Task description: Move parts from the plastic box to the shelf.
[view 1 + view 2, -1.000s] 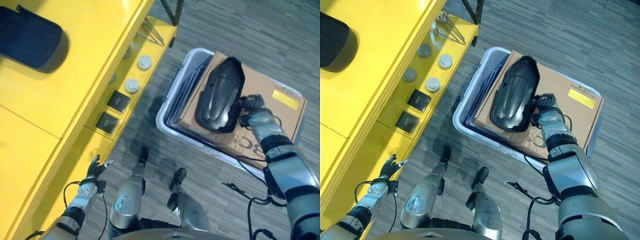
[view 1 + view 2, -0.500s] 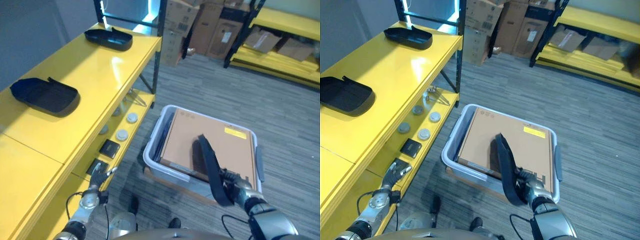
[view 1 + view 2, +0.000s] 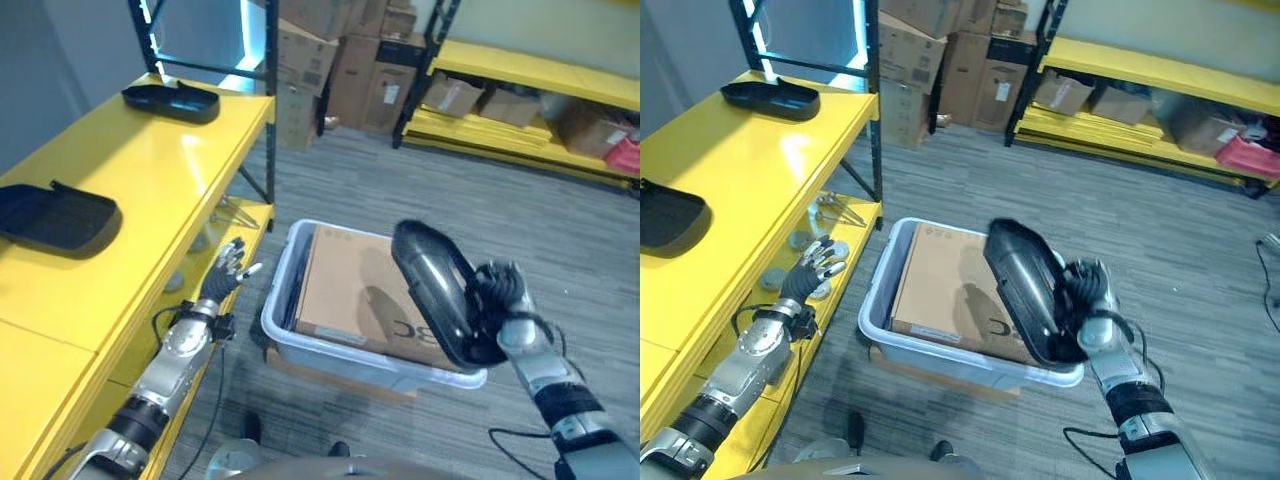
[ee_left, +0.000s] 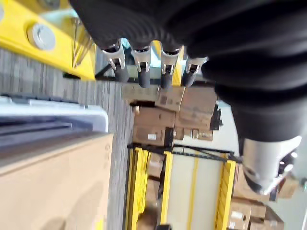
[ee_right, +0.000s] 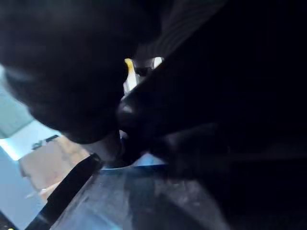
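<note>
Left eye view: right hand [image 3: 503, 298] fingers curled round one edge of a long black moulded plastic part [image 3: 434, 290], holding it tilted up over the near right corner of the pale grey plastic box [image 3: 330, 351]. Box sits on a brown cardboard base on the grey striped floor [image 3: 350, 190] just beside the shelf. Inside it, a flat brown cardboard carton [image 3: 350, 285] covers most of the opening; dark flat pieces show along the box's left wall. Left hand [image 3: 226, 272] w/ fingers spread straight, holding nothing, up in the air by the front edge of the yellow metal shelf [image 3: 150, 180], between shelf and box. On the shelf's top level: a black tray-shaped part [image 3: 55, 217] toward the back edge, and a second black tray-shaped part [image 3: 170, 100] at the far corner. Small objects on the lower level, too small to tell.

Right eye view: same layout. Lifted black part leans w/ its top toward the shelf side, lower end at the hand, above the box rim. Stacked cardboard boxes [image 3: 940, 60] and a second yellow rack [image 3: 1140, 100] stand along the far wall.

Left wrist view: left fingers [image 4: 144, 76] straight in a row, nothing between them and the thumb. Past them, a corner of the grey box w/ the brown carton, and the shelf's lower level w/ a round white disc [image 4: 41, 36].

Right wrist view: very dark; glossy black part surface pressed close against the hand, fingers not separable here.
</note>
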